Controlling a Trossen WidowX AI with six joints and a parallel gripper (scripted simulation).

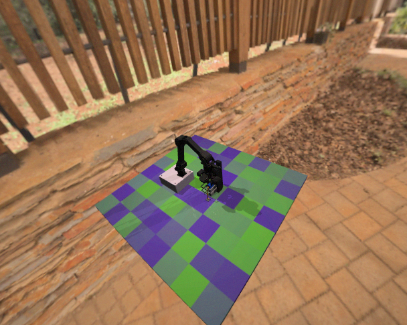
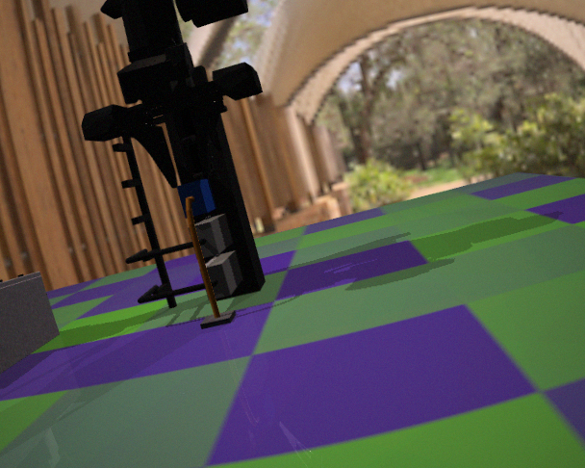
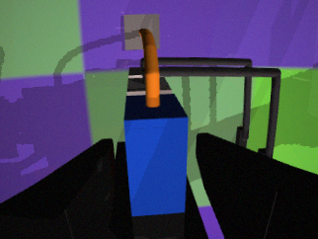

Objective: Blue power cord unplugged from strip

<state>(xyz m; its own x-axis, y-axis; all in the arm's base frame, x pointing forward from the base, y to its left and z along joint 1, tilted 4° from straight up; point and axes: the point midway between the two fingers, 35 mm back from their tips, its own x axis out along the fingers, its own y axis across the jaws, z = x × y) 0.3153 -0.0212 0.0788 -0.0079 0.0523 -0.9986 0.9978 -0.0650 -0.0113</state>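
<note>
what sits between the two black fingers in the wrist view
The blue plug sits between the gripper's fingers, with its orange cord running ahead to a small grey square on the mat; the wrist view shows it best.

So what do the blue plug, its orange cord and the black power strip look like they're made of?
The blue plug looks like hard matte plastic: flat faces, sharp edges, no glare. The orange cord seems a smooth rubbery sheath, since it bends in an even curve and shows a soft highlight. The black power strip reads as rigid matte plastic, a straight-sided upright slab, though metal cannot be ruled out.
</note>
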